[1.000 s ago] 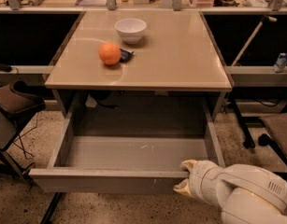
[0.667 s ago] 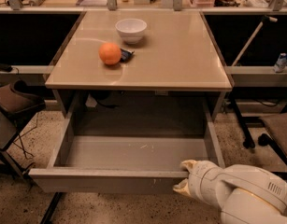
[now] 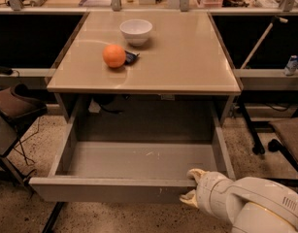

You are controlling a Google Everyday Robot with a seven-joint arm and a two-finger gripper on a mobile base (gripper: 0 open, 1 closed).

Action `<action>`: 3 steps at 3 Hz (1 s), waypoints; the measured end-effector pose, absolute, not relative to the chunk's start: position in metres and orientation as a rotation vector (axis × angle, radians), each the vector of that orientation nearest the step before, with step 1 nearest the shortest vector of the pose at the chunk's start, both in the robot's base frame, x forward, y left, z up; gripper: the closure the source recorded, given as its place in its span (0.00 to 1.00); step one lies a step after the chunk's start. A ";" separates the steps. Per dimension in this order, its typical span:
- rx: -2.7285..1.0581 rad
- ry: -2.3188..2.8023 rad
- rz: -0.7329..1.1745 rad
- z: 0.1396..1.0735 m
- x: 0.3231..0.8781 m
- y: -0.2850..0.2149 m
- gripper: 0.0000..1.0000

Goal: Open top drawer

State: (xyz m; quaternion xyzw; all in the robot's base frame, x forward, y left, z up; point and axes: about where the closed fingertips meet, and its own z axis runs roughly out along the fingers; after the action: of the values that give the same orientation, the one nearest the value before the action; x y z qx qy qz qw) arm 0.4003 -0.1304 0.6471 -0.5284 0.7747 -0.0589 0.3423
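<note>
Lower right, my hand [image 3: 189,185] grips the top drawer [image 3: 105,190], which looks fully open, so I judge release comes next.

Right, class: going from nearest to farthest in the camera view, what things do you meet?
The gripper, low right at the drawer's front → top drawer, standing open → orange → white bowl.

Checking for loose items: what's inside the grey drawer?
The wide grey top drawer shows a dark cable-like thing and a small white item at its back left; the strip behind its front panel is hidden. The tool clasps the front's right end.
</note>
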 end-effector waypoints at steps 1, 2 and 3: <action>-1.352 2.017 -0.146 0.650 0.397 -0.130 1.00; -1.314 2.022 -0.137 0.653 0.389 -0.131 1.00; -1.314 2.023 -0.137 0.654 0.389 -0.131 1.00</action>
State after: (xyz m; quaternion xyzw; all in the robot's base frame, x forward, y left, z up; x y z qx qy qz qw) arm 0.3888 -0.1306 0.6543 -0.5084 0.7827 -0.0529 0.3551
